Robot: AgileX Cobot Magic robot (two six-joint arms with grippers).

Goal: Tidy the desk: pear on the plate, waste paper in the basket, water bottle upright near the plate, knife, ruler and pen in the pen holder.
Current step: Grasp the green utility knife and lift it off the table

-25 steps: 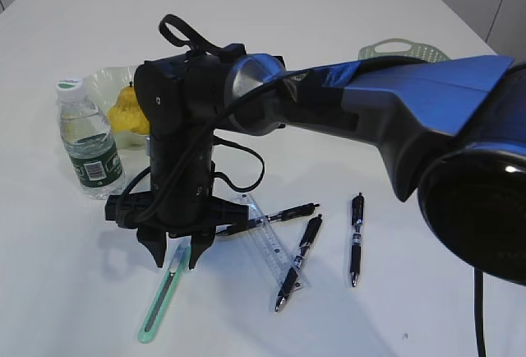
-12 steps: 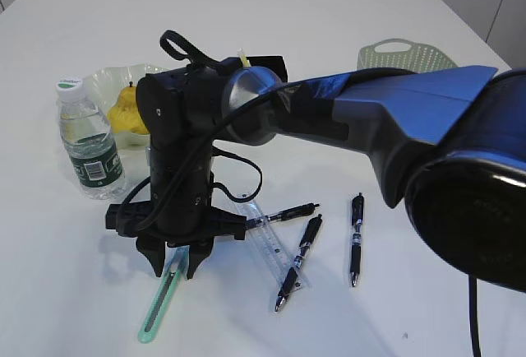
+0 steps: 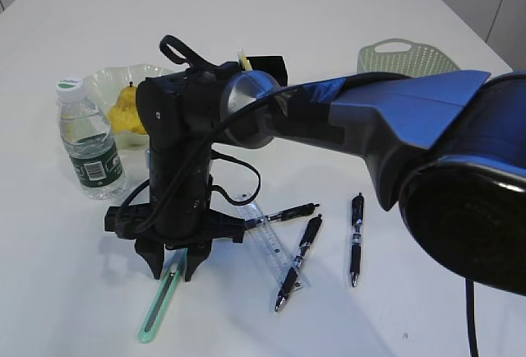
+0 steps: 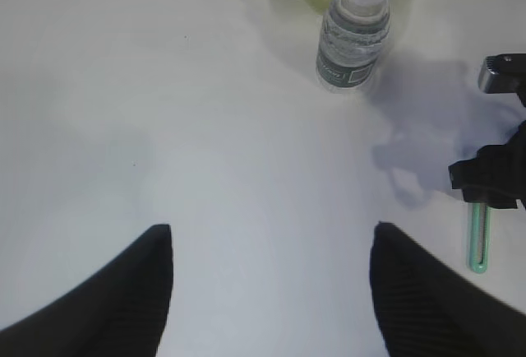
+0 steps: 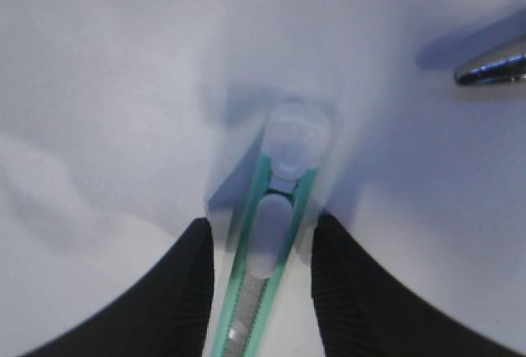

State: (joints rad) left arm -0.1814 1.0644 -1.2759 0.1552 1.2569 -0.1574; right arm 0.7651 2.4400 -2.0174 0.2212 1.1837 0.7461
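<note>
The green knife [image 3: 156, 312] lies flat on the white table at the front left. My right gripper [image 3: 173, 273] reaches across and stands open over its upper end, one finger on each side of the knife [image 5: 275, 209], and does not clamp it. In its own view the right gripper [image 5: 263, 224] straddles the slider. My left gripper [image 4: 271, 229] hangs open over bare table. The water bottle [image 3: 89, 143] stands upright beside the plate [image 3: 107, 81] with the pear [image 3: 127, 108] on it. A clear ruler [image 3: 271, 246] and three pens [image 3: 300, 260] lie to the right. The waste paper is out of view.
A black pen holder [image 3: 267, 67] stands behind the right arm. The pale green basket [image 3: 407, 53] sits at the back right. The left wrist view shows the bottle [image 4: 353, 32] and the knife [image 4: 478, 238] far to its right.
My right gripper has come down and shifted slightly left, so its fingers now flank the knife. The arm's move uncovered more of the pen holder. The left gripper has not changed.
</note>
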